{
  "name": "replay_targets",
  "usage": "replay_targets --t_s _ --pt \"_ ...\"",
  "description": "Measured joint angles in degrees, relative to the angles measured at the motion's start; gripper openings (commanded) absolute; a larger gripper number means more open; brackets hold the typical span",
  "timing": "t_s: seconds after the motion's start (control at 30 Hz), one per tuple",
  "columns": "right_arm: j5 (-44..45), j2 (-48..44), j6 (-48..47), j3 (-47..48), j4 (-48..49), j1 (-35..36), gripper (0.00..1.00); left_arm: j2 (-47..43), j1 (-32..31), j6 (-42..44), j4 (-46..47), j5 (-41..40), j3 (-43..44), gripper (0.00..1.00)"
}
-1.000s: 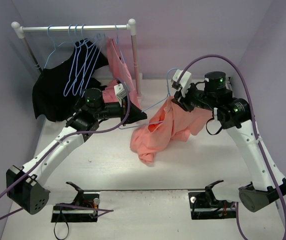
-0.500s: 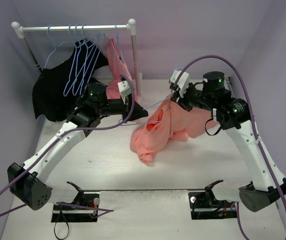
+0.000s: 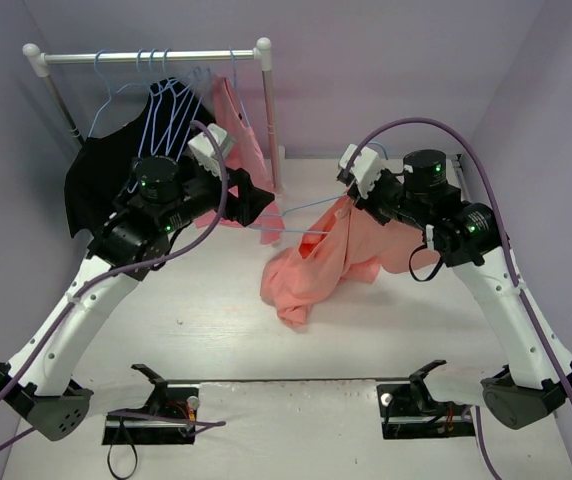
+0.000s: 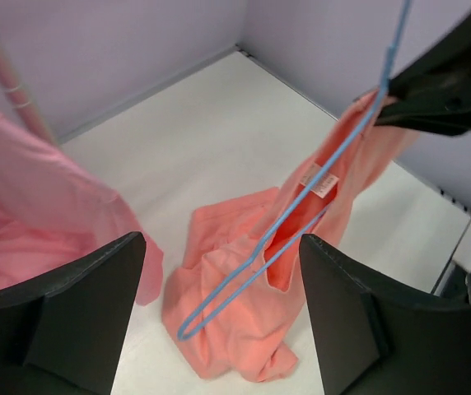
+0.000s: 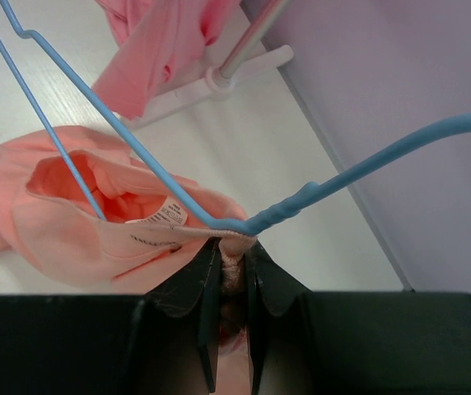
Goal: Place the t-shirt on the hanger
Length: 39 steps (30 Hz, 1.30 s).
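Observation:
The salmon-pink t-shirt (image 3: 311,268) hangs bunched from its collar, its lower part resting on the table. My right gripper (image 3: 346,203) is shut on that collar (image 5: 234,247). The light-blue hanger (image 3: 296,212) lies across the pinched collar at the fingertips, and its neck (image 5: 293,206) juts out past them. One hanger wire (image 5: 62,160) dips into the neck opening by the label. My left gripper (image 3: 258,200) stands open, back from the hanger's free corner (image 4: 188,327). From the left wrist, the t-shirt (image 4: 244,313) lies below my open gripper (image 4: 219,317), apart from both fingers (image 4: 342,321).
A rack with a white-capped bar (image 3: 146,57) stands at the back left. It carries a black garment (image 3: 96,190), several blue hangers (image 3: 161,125) and a second pink garment (image 3: 234,118). The rack's white foot (image 5: 219,78) is near the t-shirt. Walls close in behind and on the right.
My left gripper has opened, let go of the hanger's corner and drawn back up and to the left. The right gripper stays shut, holding the collar and hanger up.

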Motion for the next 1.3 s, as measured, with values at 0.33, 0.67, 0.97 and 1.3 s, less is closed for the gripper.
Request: replay_targets --t_s 0.33,0.67,0.97,1.3 --pt "6.42 0.08 -0.10 0.02 0.02 0.47 0.00 0.98 -10.03 -16.03 -1.74 -19.80 -4.44 0.75" --pt "8.87 0.81 -0.05 0.02 0.04 1.59 0.00 6.72 -18.04 -24.63 -2.75 -32.91 -7.32 0.75" --pt "10.10 0.88 0.65 0.04 0.09 1.87 0.00 9.98 -21.77 -29.55 -2.08 -39.59 -8.31 0.75" --pt "10.36 0.88 1.63 0.04 0.46 1.87 0.00 14.80 -22.26 -31.77 1.12 -42.68 -11.42 0.72"
